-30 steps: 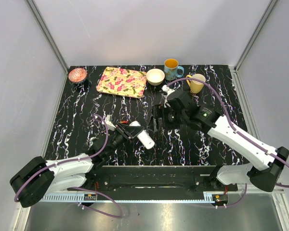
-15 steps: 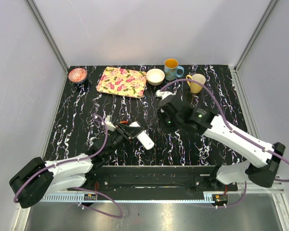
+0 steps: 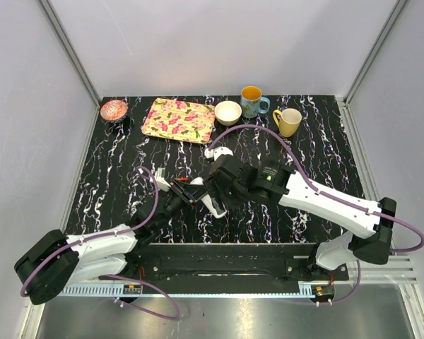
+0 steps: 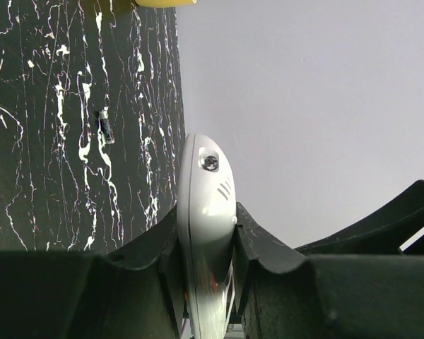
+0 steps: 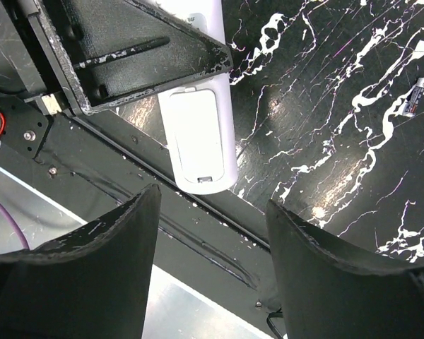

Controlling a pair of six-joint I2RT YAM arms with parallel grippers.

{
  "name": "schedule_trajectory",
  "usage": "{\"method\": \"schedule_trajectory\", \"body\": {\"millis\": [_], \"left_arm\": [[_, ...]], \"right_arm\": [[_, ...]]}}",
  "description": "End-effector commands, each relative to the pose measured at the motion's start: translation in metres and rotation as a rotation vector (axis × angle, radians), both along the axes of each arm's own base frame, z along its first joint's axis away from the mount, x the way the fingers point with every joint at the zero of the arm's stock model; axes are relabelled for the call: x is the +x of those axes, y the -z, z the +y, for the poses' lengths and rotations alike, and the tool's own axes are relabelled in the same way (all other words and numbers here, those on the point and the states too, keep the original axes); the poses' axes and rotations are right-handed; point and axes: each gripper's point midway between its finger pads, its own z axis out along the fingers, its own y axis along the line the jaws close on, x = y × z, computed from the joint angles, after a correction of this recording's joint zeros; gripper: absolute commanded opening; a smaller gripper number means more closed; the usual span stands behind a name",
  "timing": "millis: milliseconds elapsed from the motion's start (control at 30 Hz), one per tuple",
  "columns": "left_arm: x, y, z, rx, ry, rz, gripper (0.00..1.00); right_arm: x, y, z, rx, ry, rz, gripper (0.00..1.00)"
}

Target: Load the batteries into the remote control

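— Black marbled table [image 3: 127,155] under both arms. How far along are we?

— Hardly begun, I'd judge. On the left, the left pincer [image 4: 206,215] is clamped tight on the remote control [image 4: 203,176], held edge-on between its fingers [image 4: 265,254].

— And the other one?

— Over it, the right pincer [image 5: 212,205] hangs spread wide, gripping nothing. The remote's rear panel [image 5: 196,134] lies just ahead of it (closed, it looks to me, though I can't swear to it).

— Batteries?

— One battery [image 5: 418,95] lies loose on the table, well off to that pincer's side. None shows in the remote. Opening the back, then fetching and seating the cells, all seems left.
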Motion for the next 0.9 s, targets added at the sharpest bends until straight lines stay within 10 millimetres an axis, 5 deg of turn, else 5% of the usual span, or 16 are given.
{"method": "schedule_trajectory", "body": {"millis": [0,467,867], "left_arm": [[0.004,-0.038,-0.004,-0.088,0.0,-0.071,0.0],[-0.001,-0.042,-0.008,-0.104,0.034,-0.086,0.0],[-0.003,-0.044,-0.007,-0.11,0.038,-0.092,0.0]], "right_arm": [[0.007,-0.002,0.01,0.012,0.024,-0.035,0.68],[0.016,0.014,0.025,-0.017,0.003,-0.048,0.64],[0.017,0.023,0.03,-0.034,-0.025,-0.037,0.44]]}}
